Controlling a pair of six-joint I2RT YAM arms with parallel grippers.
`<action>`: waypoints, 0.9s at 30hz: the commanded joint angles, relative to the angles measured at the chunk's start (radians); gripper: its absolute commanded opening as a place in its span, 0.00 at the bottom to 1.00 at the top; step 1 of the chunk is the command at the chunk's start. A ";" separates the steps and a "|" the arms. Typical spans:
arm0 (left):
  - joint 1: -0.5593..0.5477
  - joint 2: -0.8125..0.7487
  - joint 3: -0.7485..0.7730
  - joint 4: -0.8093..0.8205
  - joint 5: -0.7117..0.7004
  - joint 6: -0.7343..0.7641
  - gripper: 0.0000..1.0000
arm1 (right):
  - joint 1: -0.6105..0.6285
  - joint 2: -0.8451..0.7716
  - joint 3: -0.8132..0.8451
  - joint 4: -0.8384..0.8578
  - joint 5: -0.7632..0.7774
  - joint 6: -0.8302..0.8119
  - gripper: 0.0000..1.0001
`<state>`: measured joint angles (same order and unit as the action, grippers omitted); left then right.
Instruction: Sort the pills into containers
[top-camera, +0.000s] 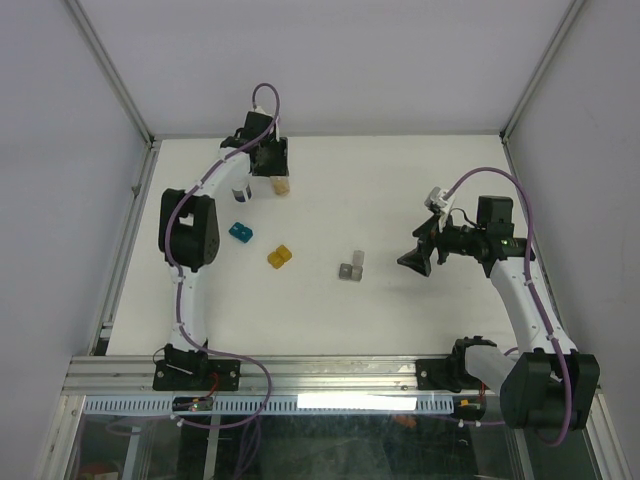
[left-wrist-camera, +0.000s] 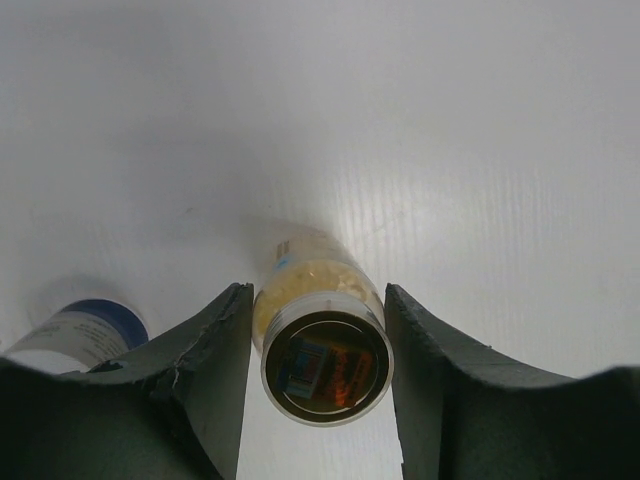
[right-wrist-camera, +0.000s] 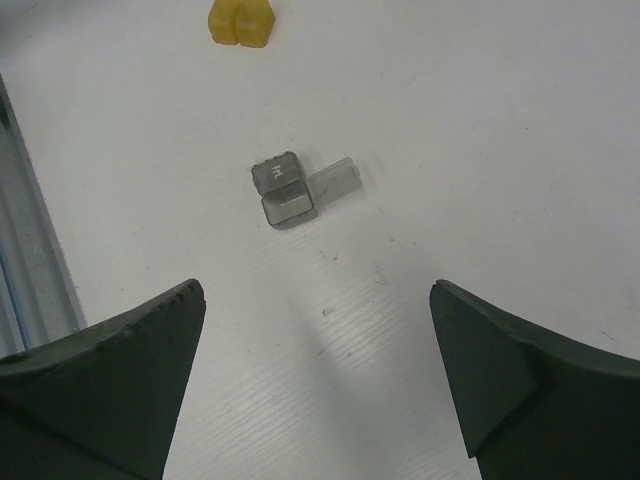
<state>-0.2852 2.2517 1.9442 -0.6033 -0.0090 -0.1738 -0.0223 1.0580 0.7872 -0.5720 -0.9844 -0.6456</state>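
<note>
Around the gray container (top-camera: 351, 268) (right-wrist-camera: 285, 190), which lies near the middle of the table (top-camera: 400, 180), 2 other containers are seen. The amber-yellow container (top-camera: 279, 257) lies to its left, and the teal container (top-camera: 240, 233) lies further left and a little farther back. From the right wrist, the amber-yellow container (right-wrist-camera: 240, 22) is cut off by the upper edge of the view. All 3 lie apart from one another.

Well behind and to the left of the gray container, 2 bottles are found side by side. A pill bottle (top-camera: 281, 185) (left-wrist-camera: 322, 330) filled with pale yellow pills is flanked by the left claw (top-camera: 272, 170) (left-wrist-camera: 318, 290). A white bottle with a blue band (top-camera: 240, 193) (left-wrist-camera: 85, 330) is half hidden behind the left finger. The left claw is narrowed around the pill bottle, and a thin gap shows on 1 side. Whether the bottle is pinched cannot be told.

The right claw (top-camera: 412, 260) (right-wrist-camera: 315, 290) is held wide just right of the gray container, above bare table, with nothing between its fingers.

A clear lid flap is folded out from 1 of the gray container's 2 cells. The marking on the shut cell is too small to be read. The contents of the 3 containers cannot be made out.
</note>
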 joint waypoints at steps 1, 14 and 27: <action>-0.052 -0.227 -0.067 0.042 0.147 -0.058 0.02 | -0.006 -0.009 0.024 0.015 -0.111 0.024 0.99; -0.291 -0.864 -1.007 0.905 0.519 -0.552 0.00 | 0.006 0.005 0.149 0.280 -0.581 0.288 0.99; -0.652 -1.072 -1.355 1.314 0.024 -0.666 0.00 | 0.171 -0.101 0.076 0.282 -0.369 0.113 0.90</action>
<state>-0.8619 1.1931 0.5846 0.5213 0.2131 -0.8097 0.1387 0.9947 0.8810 -0.4023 -1.3842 -0.5503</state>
